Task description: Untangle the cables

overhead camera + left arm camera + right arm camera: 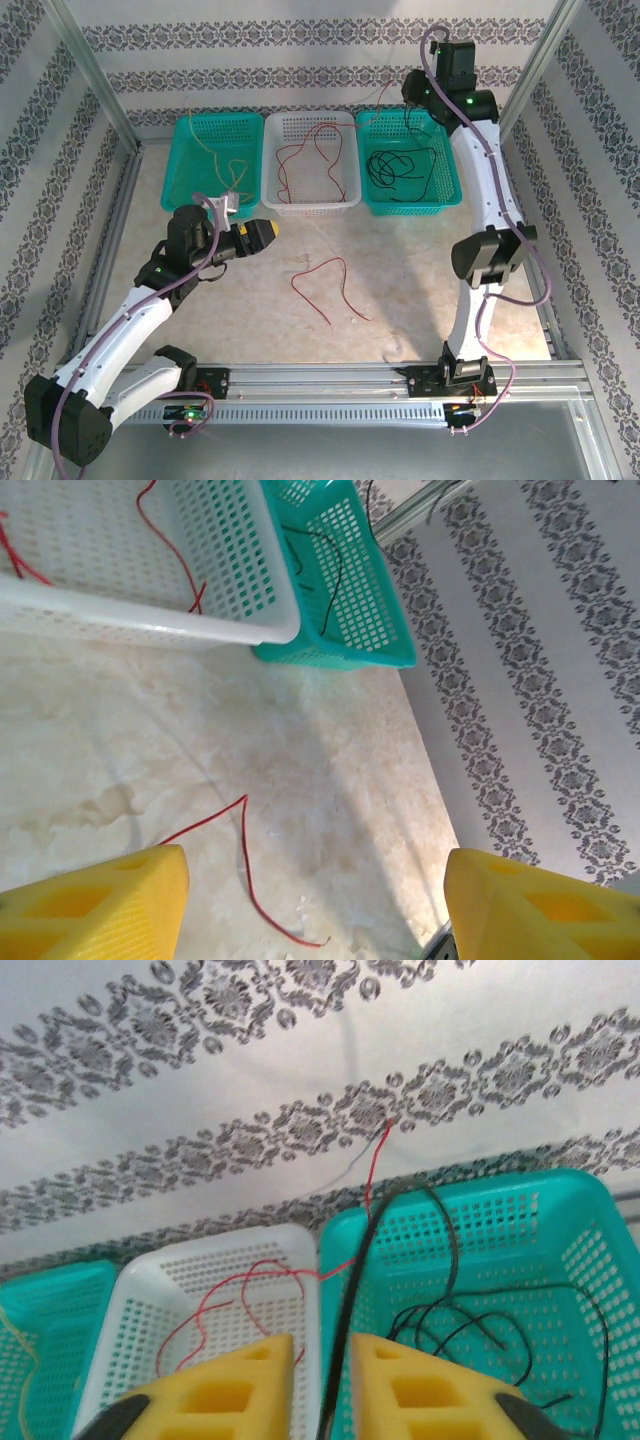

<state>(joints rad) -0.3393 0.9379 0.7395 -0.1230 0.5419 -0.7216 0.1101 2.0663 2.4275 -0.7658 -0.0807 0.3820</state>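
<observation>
Three colours of thin cable are here. The yellow cable (232, 170) lies in the left green basket (172, 170), and one red cable (250, 1278) lies in the white basket (310, 208). The black cable (344, 1340) is looped in the right green basket (410, 207), and a second red piece (244, 850) lies loose on the counter (400, 300). The right end effector (322, 1370) hangs over the right basket with its fingers a little apart. The black cable runs through this gap, which looks wider than the cable, so I judge it is not pinched. The left end effector (315, 900) is spread wide, holds nothing, and is well above the counter near the loose red piece. One risk is that the basket's red cable crosses the rim beside the black one, so pulling black could drag red with it. Another is that the flat red piece may slip from the fingers. The right wrist view makes this crossing and the finger gap clear, where the top view is too small. The top view gives the whole layout of the baskets.
</observation>
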